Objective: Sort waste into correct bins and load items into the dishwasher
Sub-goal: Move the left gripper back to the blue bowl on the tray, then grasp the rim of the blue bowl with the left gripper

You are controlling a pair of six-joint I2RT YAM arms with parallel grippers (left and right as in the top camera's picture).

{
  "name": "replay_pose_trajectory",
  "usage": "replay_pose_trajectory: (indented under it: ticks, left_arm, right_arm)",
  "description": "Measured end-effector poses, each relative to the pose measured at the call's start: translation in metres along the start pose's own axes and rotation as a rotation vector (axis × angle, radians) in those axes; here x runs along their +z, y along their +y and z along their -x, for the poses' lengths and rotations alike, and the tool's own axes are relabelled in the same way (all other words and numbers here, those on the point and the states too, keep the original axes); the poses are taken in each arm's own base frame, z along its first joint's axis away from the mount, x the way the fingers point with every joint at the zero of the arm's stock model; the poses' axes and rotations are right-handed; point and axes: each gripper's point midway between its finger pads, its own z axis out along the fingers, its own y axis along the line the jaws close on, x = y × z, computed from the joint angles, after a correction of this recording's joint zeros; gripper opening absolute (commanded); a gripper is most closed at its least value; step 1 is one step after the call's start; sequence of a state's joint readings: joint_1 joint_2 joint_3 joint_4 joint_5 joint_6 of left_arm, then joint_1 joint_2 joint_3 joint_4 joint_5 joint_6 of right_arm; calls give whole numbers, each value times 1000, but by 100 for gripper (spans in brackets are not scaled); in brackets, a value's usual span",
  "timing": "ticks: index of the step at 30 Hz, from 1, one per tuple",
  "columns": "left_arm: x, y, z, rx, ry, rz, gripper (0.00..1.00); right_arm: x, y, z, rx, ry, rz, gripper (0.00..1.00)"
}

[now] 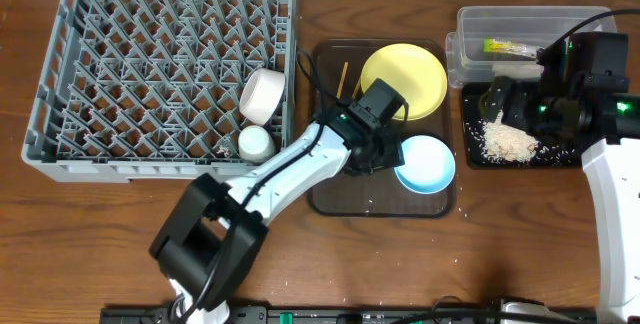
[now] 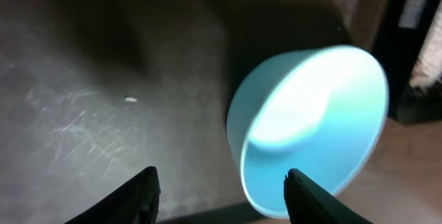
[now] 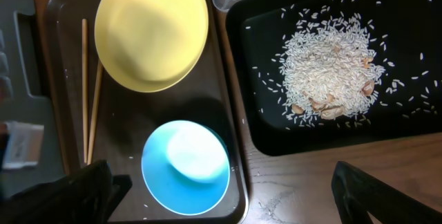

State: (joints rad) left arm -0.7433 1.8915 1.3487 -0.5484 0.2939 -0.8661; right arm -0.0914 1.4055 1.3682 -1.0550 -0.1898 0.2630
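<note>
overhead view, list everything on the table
dish rack: one, grey, left side
white bowl: one, white, in rack
cup: one, white, in rack
serving tray: one, brown, centre
plate: one, yellow, serving tray
blue bowl: one, blue, serving tray
chopsticks: two, wooden, serving tray
tub: one, clear, far right
packet: one, yellow-green, in tub
black tray: one, black, right
rice: one pile, white, black tray
left gripper: one, open, by blue bowl
right gripper: one, open, over black tray

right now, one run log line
left pincer open by light-blue round bowl | right pincer open over glossy black rectangular tray
</note>
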Motion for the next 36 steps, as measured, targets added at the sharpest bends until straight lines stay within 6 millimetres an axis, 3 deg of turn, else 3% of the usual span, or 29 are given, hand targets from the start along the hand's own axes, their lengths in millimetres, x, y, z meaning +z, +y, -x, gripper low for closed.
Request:
replay_pose_trajectory:
  ticks: [8, 12, 14, 16, 24, 28, 31, 36]
  left_arm:
    - [44, 11, -5, -50, 38, 43, 58]
    - [55, 10, -10, -44, 47, 45, 40]
    - [56, 9, -13, -44, 53, 44, 27]
    - [59, 9, -16, -41, 64, 48, 8]
    - [62, 11, -20, -46, 80, 55, 7]
    - [53, 22, -19, -29, 88, 92, 7]
    - [34, 34, -9, -9, 50, 136, 7]
    - [-34, 48, 29, 100, -180, 238, 7]
  right_arm:
    - [0, 0, 0, 0, 0, 0, 99]
    - [0, 0, 0, 0, 0, 0, 99]
    - [0, 0, 0, 0, 0, 0, 99]
    - [0, 0, 0, 0, 0, 0, 99]
    - [0, 0, 0, 0, 0, 0, 99]
    - [0, 0, 0, 0, 0, 0, 99]
    - [0, 0, 0, 0, 0, 0, 99]
    - [0, 0, 0, 0, 0, 0, 99]
